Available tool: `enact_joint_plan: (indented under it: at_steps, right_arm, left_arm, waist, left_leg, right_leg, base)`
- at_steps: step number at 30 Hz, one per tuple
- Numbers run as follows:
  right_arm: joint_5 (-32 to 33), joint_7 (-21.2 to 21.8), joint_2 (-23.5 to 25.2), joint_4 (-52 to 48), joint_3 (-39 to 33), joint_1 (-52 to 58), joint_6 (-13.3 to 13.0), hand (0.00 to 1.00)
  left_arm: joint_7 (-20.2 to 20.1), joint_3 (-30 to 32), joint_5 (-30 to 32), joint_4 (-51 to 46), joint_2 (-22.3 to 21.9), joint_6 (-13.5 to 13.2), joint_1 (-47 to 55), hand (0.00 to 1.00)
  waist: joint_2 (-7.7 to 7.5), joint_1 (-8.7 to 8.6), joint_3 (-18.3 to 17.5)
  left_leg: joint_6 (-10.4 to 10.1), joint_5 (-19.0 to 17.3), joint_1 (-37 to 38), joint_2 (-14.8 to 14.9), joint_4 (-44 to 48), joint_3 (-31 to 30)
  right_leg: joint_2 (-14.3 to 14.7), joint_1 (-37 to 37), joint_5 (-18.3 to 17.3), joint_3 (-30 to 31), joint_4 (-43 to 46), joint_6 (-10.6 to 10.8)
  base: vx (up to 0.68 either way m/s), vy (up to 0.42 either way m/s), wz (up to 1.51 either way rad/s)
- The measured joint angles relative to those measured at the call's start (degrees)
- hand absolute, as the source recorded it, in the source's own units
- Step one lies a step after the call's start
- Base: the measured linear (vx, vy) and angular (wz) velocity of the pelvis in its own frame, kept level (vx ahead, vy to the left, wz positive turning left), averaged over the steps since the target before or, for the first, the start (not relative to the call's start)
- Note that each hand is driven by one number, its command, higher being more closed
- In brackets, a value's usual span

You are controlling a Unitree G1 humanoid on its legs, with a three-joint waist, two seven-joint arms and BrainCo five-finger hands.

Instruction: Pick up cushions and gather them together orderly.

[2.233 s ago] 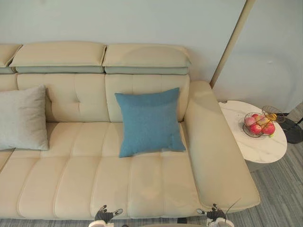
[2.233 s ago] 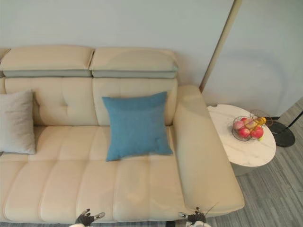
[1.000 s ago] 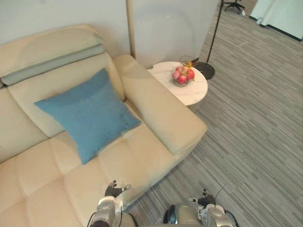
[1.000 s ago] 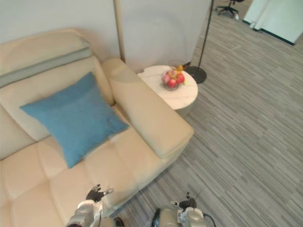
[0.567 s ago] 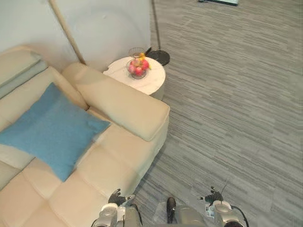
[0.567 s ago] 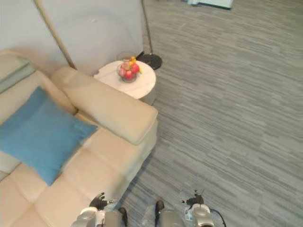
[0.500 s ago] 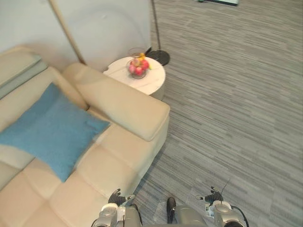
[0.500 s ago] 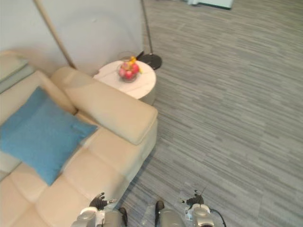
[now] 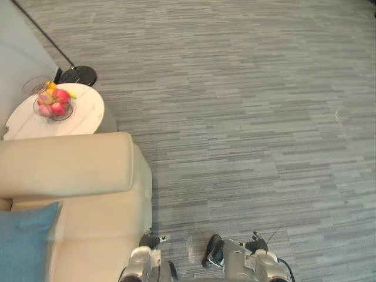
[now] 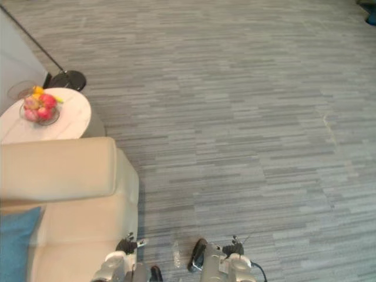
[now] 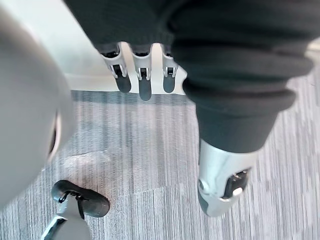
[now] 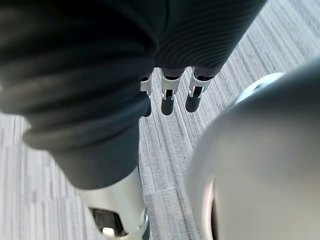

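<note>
Blue cushion point(image 9: 23, 244) on cream sofa point(image 9: 100, 229), corner toward armrest point(image 9: 64, 164) (axis unclear)

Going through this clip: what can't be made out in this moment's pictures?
Blue cushion: cut by the left and bottom edges of the eye views; its pose is unclear.
Sofa: mostly beyond the left edge; whether more cushions lie there cannot be told.
Fruit on the side table: too small to name.
Floor lamp: top cut by the upper edge.
</note>
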Motion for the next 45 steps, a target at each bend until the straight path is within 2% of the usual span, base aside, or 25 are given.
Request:
enact_joint_plan:
  at_steps: [1, 2, 4, 7, 12, 17, 19, 22, 26, 32, 35, 36, 37, 38, 39, 40, 41, 42, 44, 45]
  right_arm:
    - [-0.03, 0.02, -0.04, 0.72, 0.33, -0.11, -0.01, 0.0]
    - [-0.01, -0.04, -0.96, 1.8, 0.85, -1.49, 0.0, 0.0]
    - [0.0, -0.04, -1.96, 3.25, 1.17, -1.98, -0.04, 0.0]
    - [0.0, -0.2, -3.13, 4.01, 1.1, -1.06, -0.01, 0.0]
    - [0.06, -0.07, -3.55, 4.15, 0.78, -0.86, -0.17, 0.0]
    - [0.05, 0.03, -3.49, 5.39, -0.39, -0.75, -0.09, 0.0]
    - [0.05, 0.02, -3.57, 5.39, -1.25, -0.3, -0.08, 0.0]
    - [0.03, 0.04, -3.53, 5.37, -1.31, 0.21, -0.05, 0.0]
    - [0.06, 0.14, -3.67, 5.32, -1.37, 0.73, 0.04, 0.0]
    - [0.04, 0.32, -3.92, 5.27, -1.36, 0.0, 0.08, 0.0]
    - [0.03, 0.46, -4.33, 5.09, -1.19, -0.67, -0.1, 0.0]
    - [0.04, 0.5, -4.43, 5.25, -1.05, -1.51, -0.05, 0.0]
    - [0.04, 0.48, -4.46, 5.3, -1.14, -1.66, -0.02, 0.0]
    - [0.04, 0.49, -4.58, 5.27, -1.16, -1.66, -0.03, 0.0]
    - [0.05, 0.51, -4.4, 5.29, -1.03, -2.18, -0.02, 0.0]
    - [0.06, 0.52, -4.16, 5.16, -1.02, -2.65, -0.05, 0.0]
    - [0.12, 0.54, -3.68, 5.33, -1.07, -2.26, 0.01, 0.0]
    - [0.53, 0.56, -3.26, 5.38, -1.14, -1.64, -0.04, 0.0]
    - [1.01, 0.55, -3.21, 5.25, -1.35, -1.35, -0.29, 0.0]
    - [1.93, 0.53, -2.72, 5.08, -1.32, -1.34, -0.55, 0.0]
  left_arm:
    - [-0.01, -0.13, -0.01, 0.0, 0.03, -0.05, 0.15, 0.0]
    - [-0.01, -0.53, -0.01, 0.35, 0.62, -0.08, 0.18, 0.0]
    - [-0.03, -2.35, 0.13, 2.07, 1.81, 0.16, -0.44, 0.0]
    - [-0.03, -2.93, 0.12, 2.18, 2.77, 0.22, 0.23, 0.0]
    - [-0.33, -4.46, 0.25, 2.97, 4.28, 0.22, 1.0, 0.0]
    - [-0.6, -4.47, 0.35, 4.28, 4.33, 0.31, 1.12, 0.0]
    - [-0.8, -4.47, 0.36, 4.29, 4.31, 0.32, 1.21, 0.0]
    - [-1.29, -4.45, 0.35, 4.26, 4.45, 0.32, 1.08, 0.0]
    - [-1.35, -4.46, 0.37, 4.33, 4.79, 0.34, 1.11, 0.0]
    - [-1.37, -4.38, 0.36, 4.31, 5.64, 0.51, 1.12, 0.0]
    - [-1.36, -4.37, 0.35, 4.25, 6.24, 0.51, 1.4, 0.0]
    - [-1.39, -4.38, 0.32, 4.16, 6.43, 0.28, 1.27, 0.0]
    - [-1.35, -4.4, 0.32, 4.02, 6.45, 0.06, 1.07, 0.0]
    - [-1.36, -4.45, 0.31, 3.98, 6.42, 0.06, 1.03, 0.0]
    - [-1.27, -4.43, 0.3, 3.99, 6.57, 0.15, 0.73, 0.0]
    - [-1.23, -4.46, 0.3, 4.02, 6.58, 0.17, 0.79, 0.0]
    - [-1.24, -4.48, 0.25, 3.93, 6.83, 0.16, 0.87, 0.0]
    - [-1.21, -4.75, 0.25, 3.24, 7.31, 0.22, 0.83, 0.0]
    - [-1.24, -5.08, 0.26, 3.11, 7.92, 0.29, 0.9, 0.0]
    - [-1.25, -4.8, 0.25, 3.06, 8.07, 0.29, 1.04, 0.0]
  waist:
    - [0.17, 0.07, -0.35]
    - [0.97, -0.06, -0.71]
    - [0.39, -0.23, 0.05]
    - [0.27, -0.3, 0.11]
    - [0.51, -0.44, 0.04]
    - [0.59, -0.51, 0.14]
    - [0.92, -0.76, 0.37]
    - [0.69, -0.75, 0.47]
    - [1.27, -1.12, 0.66]
    - [1.55, -1.32, 0.78]
    - [1.43, -1.25, 0.79]
    - [0.38, -1.17, 1.48]
    - [0.4, -1.31, 1.68]
    - [0.65, -1.4, 1.63]
    - [1.02, -1.14, 2.21]
    - [1.04, -1.3, 2.21]
    - [0.43, -1.45, 2.23]
    - [-0.2, -1.45, 2.74]
    - [-0.34, -1.54, 3.01]
    - [-0.74, -1.37, 3.74]
  left_leg:
    - [-0.3, 0.59, -0.02, -0.17, -1.83, -0.37]
    - [-1.8, 1.75, 1.21, 0.66, -4.98, -0.44]
    - [-2.78, 2.32, 1.62, 0.88, -4.94, -0.31]
    - [-4.09, 3.27, 2.69, 0.8, -2.88, -2.02]
    - [-3.94, 3.83, 3.93, -0.35, -4.32, -2.96]
    - [-3.84, 3.68, 6.55, -0.9, -9.55, -3.23]
    - [-3.81, 2.52, 7.49, -0.81, -11.48, -3.22]
    - [-3.93, 1.43, 7.53, -1.11, -11.64, -1.91]
    - [-4.13, 0.79, 7.18, -1.1, -11.77, -1.34]
    - [-3.77, 1.12, 5.38, -1.04, -9.45, -1.36]
    - [-3.64, 1.24, 3.98, -1.82, -3.97, -0.14]
    - [-1.58, -0.13, 2.14, -2.54, -2.19, -0.29]
    - [-1.11, -0.17, 0.99, -2.48, -6.34, -0.88]
    - [-1.58, 1.67, 0.57, -1.96, -8.14, -1.03]
    - [-2.06, 2.95, 0.35, -1.46, -9.1, -0.85]
    - [-2.0, 3.05, 0.21, -1.58, -9.29, -0.74]
    - [-1.99, 3.05, 0.47, -2.32, -9.72, -0.76]
    - [-2.0, 3.05, 0.76, -3.16, -9.61, -1.12]
    - [-2.21, 2.91, 0.38, -3.41, -8.44, -2.4]
    - [-3.67, 2.0, -0.29, -2.88, -4.08, -2.38]
  right_leg:
    - [0.8, 0.15, 1.1, 0.5, -1.81, 0.14]
    - [2.87, 1.02, 3.15, 1.09, -6.73, 0.6]
    - [4.4, 4.13, 6.28, 1.08, -12.54, 0.39]
    - [4.92, 8.64, 8.24, 1.36, -17.38, 0.75]
    - [5.17, 11.59, 11.22, 2.63, -22.67, 1.77]
    - [5.18, 11.48, 12.07, 3.01, -22.96, 2.29]
    - [5.49, 11.39, 12.48, 3.01, -22.98, 2.44]
    - [5.28, 11.06, 13.0, 4.0, -23.01, 2.99]
    - [5.5, 10.05, 12.73, 4.41, -22.98, 2.69]
    - [6.31, 8.25, 12.42, 6.39, -22.52, 2.46]
    - [5.62, 8.86, 12.42, 9.43, -22.5, 2.48]
    - [3.87, 8.77, 12.49, 10.72, -22.4, 2.54]
    - [3.19, 8.04, 12.1, 10.93, -21.18, 3.12]
    - [3.42, 7.56, 11.7, 10.73, -20.48, 3.72]
    - [2.95, 5.86, 9.6, 10.42, -16.52, 4.9]
    - [2.16, 4.85, 8.05, 9.14, -14.17, 4.84]
    - [-0.47, 3.15, 4.12, 4.33, -8.11, 4.85]
    - [-2.32, 2.76, 2.06, 1.42, -4.96, 5.61]
    - [-3.47, 2.66, -0.12, -0.16, -2.31, 6.1]
    - [-4.35, 3.57, -2.36, -1.71, -0.19, 5.93]
  base:
    - [-0.02, 0.002, -0.81]
    - [0.0, 0.005, -0.42]
    - [0.03, 0.015, -0.16]
    - [0.02, 0.039, 0.06]
    - [-0.01, 0.102, -0.08]
    - [-0.04, 0.18, -0.03]
    - [-0.05, 0.146, -0.05]
    - [-0.03, 0.141, -0.2]
    - [0.06, 0.095, -0.11]
    - [0.16, 0.081, -0.17]
    - [0.09, 0.102, -0.47]
    - [0.03, 0.161, -0.35]
    - [0.01, 0.161, -0.32]
    - [-0.01, 0.128, -0.29]
    - [0.0, 0.111, -0.11]
    - [0.08, 0.143, 0.04]
    - [0.16, 0.16, 0.33]
    - [0.16, 0.103, 0.35]
    - [0.12, 0.016, 0.48]
    - [0.13, -0.034, 0.51]
